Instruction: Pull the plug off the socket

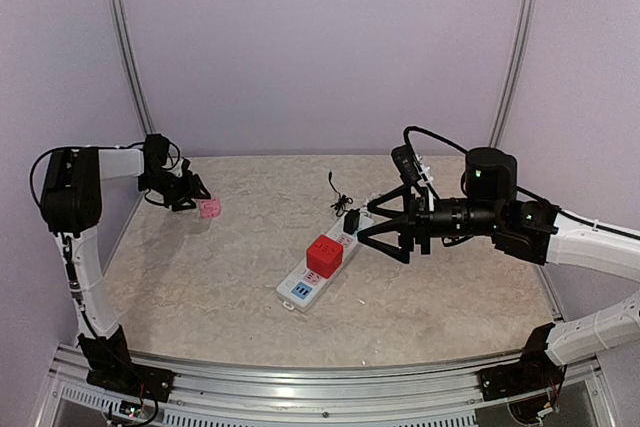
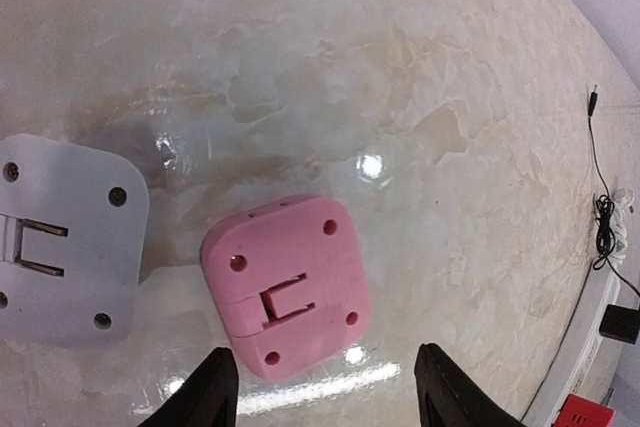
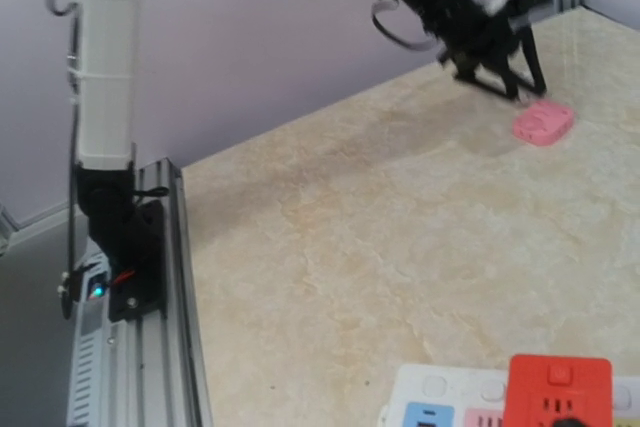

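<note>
- Lettering on the power strip is too small for us to read. We make out only pale blue and pink outlet faces at its near end.
- Marks on the red cube plugged into the middle of the strip are just as unreadable. In the right wrist view we see dark slots on its side.
- Two flat adapters lie prongs-up on the table: a pink adapter and a white adapter just beside it. Each shows small round holes near its corners and folded metal prongs.
- We find the strip lying on a diagonal near the middle of the table, its far end towards the right arm. A black plug sits in that far end, and a thin black cord lies on the table beyond it.
- We see the right gripper with its jaws spread wide and its tips aimed out over the table. We cannot tell how far the black plug lies from the jaws, or whether either finger touches it.
- We see the left gripper with its jaws released. It hovers at the far left of the table, well apart from the strip. The pink adapter lies just ahead of the gap between its fingers, touched by neither.
</note>
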